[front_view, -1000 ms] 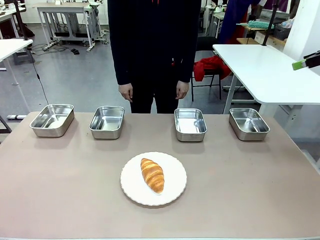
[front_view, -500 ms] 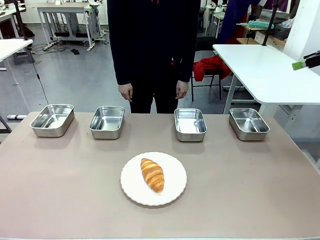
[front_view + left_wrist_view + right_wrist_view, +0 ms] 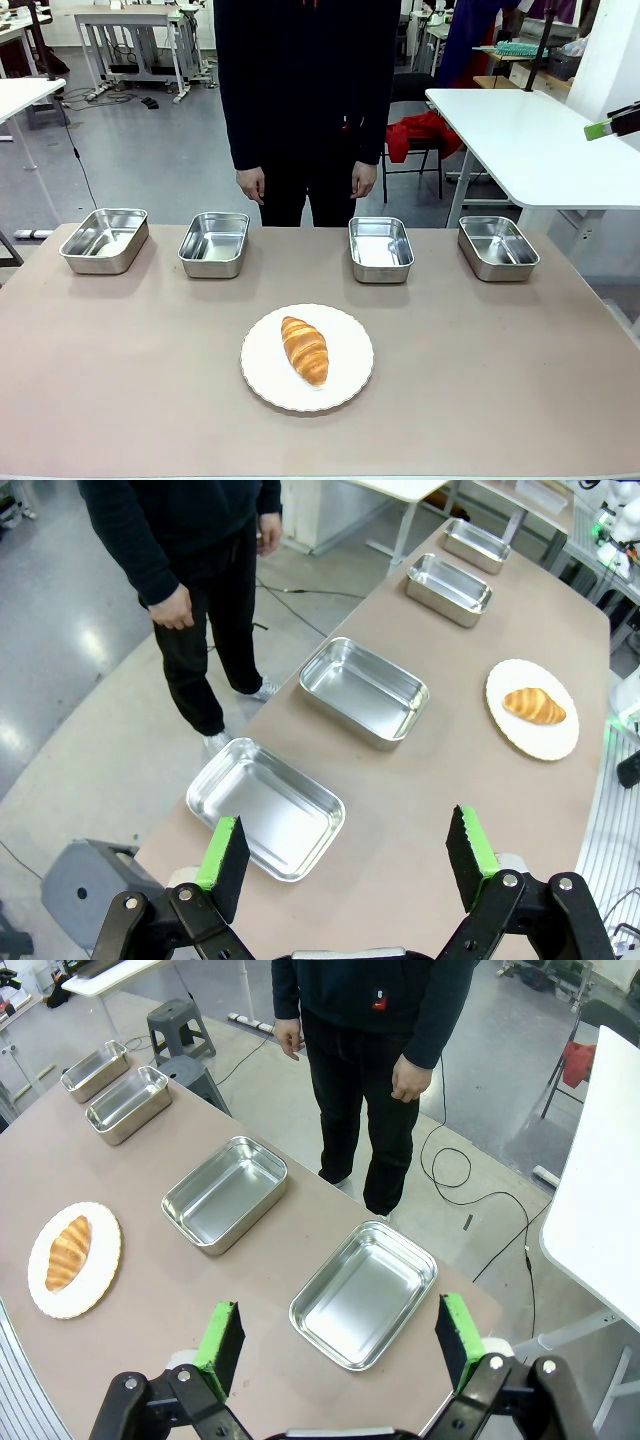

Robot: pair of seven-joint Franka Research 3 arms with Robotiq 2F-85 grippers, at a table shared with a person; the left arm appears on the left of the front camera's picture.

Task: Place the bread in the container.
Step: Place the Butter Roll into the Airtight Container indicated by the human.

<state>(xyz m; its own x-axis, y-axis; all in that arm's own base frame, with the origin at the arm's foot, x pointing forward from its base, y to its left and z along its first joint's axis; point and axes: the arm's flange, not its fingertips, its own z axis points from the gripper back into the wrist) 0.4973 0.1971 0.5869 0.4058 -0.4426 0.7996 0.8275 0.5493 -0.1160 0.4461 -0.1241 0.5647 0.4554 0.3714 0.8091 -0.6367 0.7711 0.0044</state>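
Front view: croissant [image 3: 305, 350] on white plate [image 3: 352, 380], steel trays [image 3: 381, 246] along the table's [image 3: 500, 380] far edge. Both left gripper [image 3: 345, 845] and right gripper [image 3: 338, 1325] are spread, empty; pinch the croissant's middle gently.

left hand [image 3: 345, 850]: fingers spread wide, empty, held high | right hand [image 3: 338, 1340]: fingers spread wide, empty, held high

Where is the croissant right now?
In the front view, the croissant lies on the white plate mid-table, nearer the robot than the four steel trays.
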